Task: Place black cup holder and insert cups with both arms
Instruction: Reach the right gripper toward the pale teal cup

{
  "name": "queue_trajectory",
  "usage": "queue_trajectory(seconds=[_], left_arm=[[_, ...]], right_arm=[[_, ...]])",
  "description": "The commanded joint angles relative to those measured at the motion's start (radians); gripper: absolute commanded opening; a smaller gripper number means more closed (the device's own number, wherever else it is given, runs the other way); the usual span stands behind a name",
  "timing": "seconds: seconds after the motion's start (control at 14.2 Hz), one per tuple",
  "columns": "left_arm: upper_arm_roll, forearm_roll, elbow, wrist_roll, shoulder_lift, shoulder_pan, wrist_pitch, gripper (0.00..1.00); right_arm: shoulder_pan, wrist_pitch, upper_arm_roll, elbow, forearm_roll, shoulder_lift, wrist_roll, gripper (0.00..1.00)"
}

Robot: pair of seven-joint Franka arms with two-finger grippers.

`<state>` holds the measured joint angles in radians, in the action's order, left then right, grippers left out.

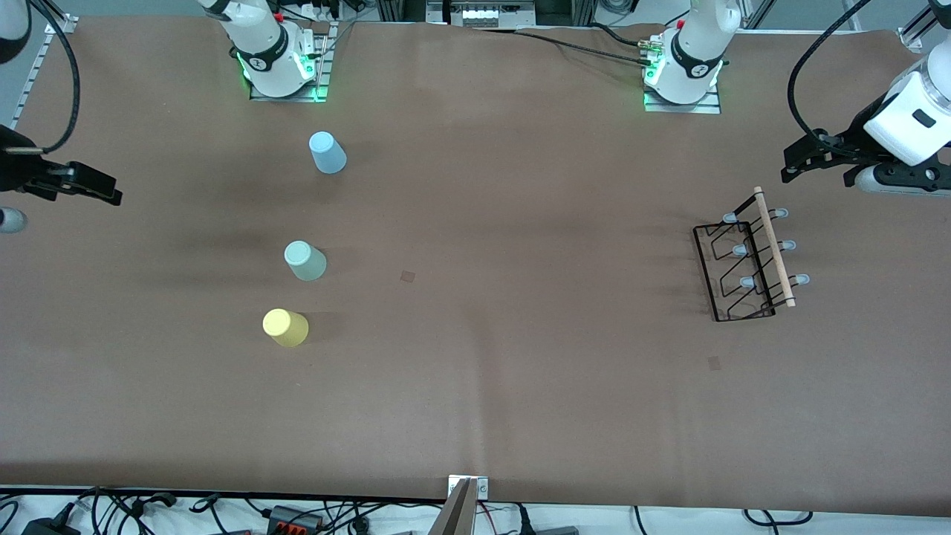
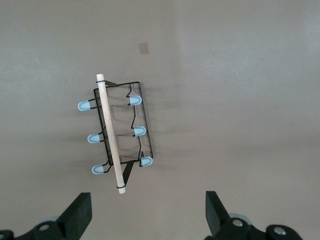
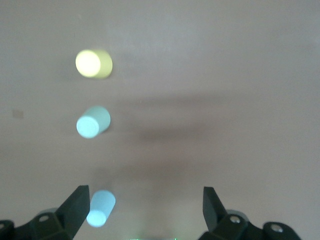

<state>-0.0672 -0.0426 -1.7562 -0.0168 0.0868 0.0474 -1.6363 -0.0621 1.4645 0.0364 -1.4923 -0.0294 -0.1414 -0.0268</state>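
The black cup holder (image 1: 747,264) lies on the brown table toward the left arm's end, its wooden rod and pale blue capped prongs showing. My left gripper (image 1: 799,162) hangs open in the air beside it, empty; the left wrist view has the holder (image 2: 117,132) ahead of the open left gripper (image 2: 148,212). Three cups stand mouth down toward the right arm's end: light blue (image 1: 327,152), grey-green (image 1: 304,261), yellow (image 1: 285,327). My right gripper (image 1: 96,186) hovers open and empty at that table end. From the right gripper (image 3: 145,210) I see the blue (image 3: 101,207), grey-green (image 3: 92,122) and yellow (image 3: 93,63) cups.
The two arm bases (image 1: 278,67) (image 1: 683,74) stand along the table edge farthest from the front camera. Two small dark marks (image 1: 408,276) (image 1: 715,362) sit on the table cover. A metal bracket (image 1: 464,498) and loose cables line the nearest edge.
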Motion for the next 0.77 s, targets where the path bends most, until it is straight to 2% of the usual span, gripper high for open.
queue_trajectory(seconds=[0.0,0.14,0.49,0.7], left_arm=[[0.001,0.018,0.015,-0.014,-0.002,-0.003,0.006,1.0],[0.001,0.018,0.015,-0.014,-0.002,-0.003,0.006,1.0],[0.001,0.018,0.015,-0.014,-0.002,-0.003,0.006,1.0],[0.001,0.018,0.015,-0.014,-0.002,-0.001,0.006,1.0]], right_arm=[[0.02,-0.058,0.008,-0.017,0.008,-0.024,0.013,1.0],[0.036,0.06,0.01,-0.118,-0.003,-0.008,0.015,1.0],[0.088,0.582,0.01,-0.483,-0.001,0.011,-0.046,1.0],[0.136,0.794,0.01,-0.589,-0.001,-0.021,-0.136,1.0]])
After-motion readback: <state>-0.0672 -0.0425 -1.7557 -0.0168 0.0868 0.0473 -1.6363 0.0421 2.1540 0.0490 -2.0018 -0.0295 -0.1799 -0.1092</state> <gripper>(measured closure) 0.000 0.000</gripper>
